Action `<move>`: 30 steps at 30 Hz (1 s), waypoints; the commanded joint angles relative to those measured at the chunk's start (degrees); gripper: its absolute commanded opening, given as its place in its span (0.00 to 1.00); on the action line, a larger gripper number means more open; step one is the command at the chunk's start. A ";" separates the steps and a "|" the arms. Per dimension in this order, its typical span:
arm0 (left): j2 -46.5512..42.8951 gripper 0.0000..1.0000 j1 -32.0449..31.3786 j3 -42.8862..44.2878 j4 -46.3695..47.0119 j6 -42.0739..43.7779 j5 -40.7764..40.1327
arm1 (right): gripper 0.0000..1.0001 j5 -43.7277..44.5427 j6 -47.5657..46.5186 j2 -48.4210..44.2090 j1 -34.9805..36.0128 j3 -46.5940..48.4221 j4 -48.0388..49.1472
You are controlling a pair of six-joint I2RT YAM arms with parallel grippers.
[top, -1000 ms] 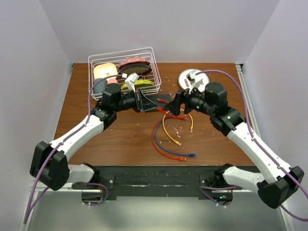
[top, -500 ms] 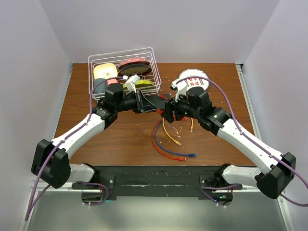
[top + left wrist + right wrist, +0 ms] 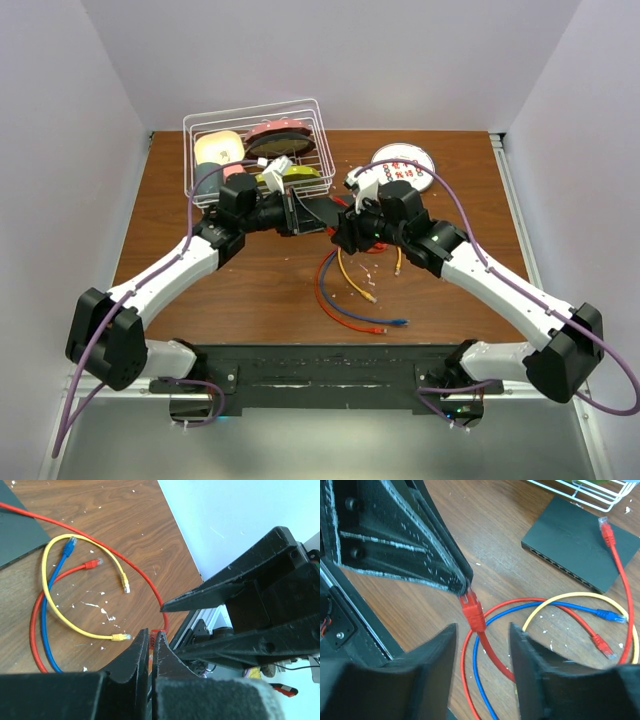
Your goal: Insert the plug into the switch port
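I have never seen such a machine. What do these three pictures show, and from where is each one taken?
You see two robot arms bolted at the near edge of a wooden table. One picture looks down from above. The other two come from a small camera on each wrist, so each shows its own fingers. On the table are a flat black switch, a red cable, a blue cable, a yellow cable, a white wire basket and a round white disc. The left gripper is shut on a red plug. The right gripper is open, one finger on each side of that plug's cable.
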 commanded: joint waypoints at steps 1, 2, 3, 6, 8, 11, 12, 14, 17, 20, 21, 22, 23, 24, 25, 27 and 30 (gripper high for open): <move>0.15 0.00 -0.71 2.01 2.40 -1.04 1.77 | 0.46 -0.92 0.45 -0.05 0.57 -0.29 3.33; 0.24 0.00 -0.71 2.01 2.49 -1.04 1.69 | 0.45 -1.01 0.54 0.04 0.58 -0.38 3.42; 0.24 0.00 -0.80 2.10 2.49 -1.12 1.86 | 0.45 -1.36 0.45 0.04 0.49 -0.47 3.68; 0.24 0.00 -0.89 2.01 2.49 -1.30 2.04 | 0.43 -2.77 0.98 0.30 0.58 -0.47 4.04; 0.06 0.00 -0.98 2.10 2.58 -1.30 2.12 | 0.40 -3.29 1.16 0.39 0.58 -0.73 4.48; -0.02 0.00 -0.98 2.19 2.58 -1.39 1.69 | 0.40 -3.47 0.54 0.57 0.66 -0.65 3.95; -0.02 0.00 -0.98 2.19 2.58 -1.39 1.69 | 0.40 -3.56 0.28 0.48 0.66 -0.65 3.78; -0.02 0.00 -1.06 2.10 2.58 -1.30 1.33 | 0.40 -3.65 -0.07 0.39 0.66 -0.73 3.34; -0.11 0.00 -0.98 2.36 2.58 -1.47 1.33 | 0.40 -3.30 -0.60 0.13 0.75 -1.17 2.90; -0.02 0.00 -0.98 2.27 2.75 -1.65 1.51 | 0.40 -3.82 -0.78 0.30 0.84 -1.79 3.07; -0.11 0.00 -1.06 2.36 2.75 -1.74 1.60 | 0.39 -4.26 -0.78 0.22 0.84 -1.96 3.16; -0.20 0.00 -0.98 2.36 2.67 -1.65 1.60 | 0.39 -4.35 -0.69 0.30 0.84 -2.05 3.16; -0.20 0.00 -0.98 2.45 2.58 -1.65 1.60 | 0.39 -4.44 -0.52 0.13 0.93 -2.23 3.25; -0.11 0.00 -1.06 2.45 2.49 -1.65 1.51 | 0.38 -4.44 -0.34 0.04 0.93 -2.40 3.42; -0.11 0.00 -0.98 2.45 2.40 -1.65 1.51 | 0.38 -4.35 -0.34 -0.05 0.84 -2.75 3.51; -0.29 0.00 -0.98 2.54 2.40 -1.65 1.42 | 0.28 -3.82 -0.43 -0.22 1.01 -2.84 3.60; -0.37 0.00 -1.06 2.62 2.40 -1.83 1.60 | 0.08 -3.30 -0.34 0.04 1.01 -3.11 3.86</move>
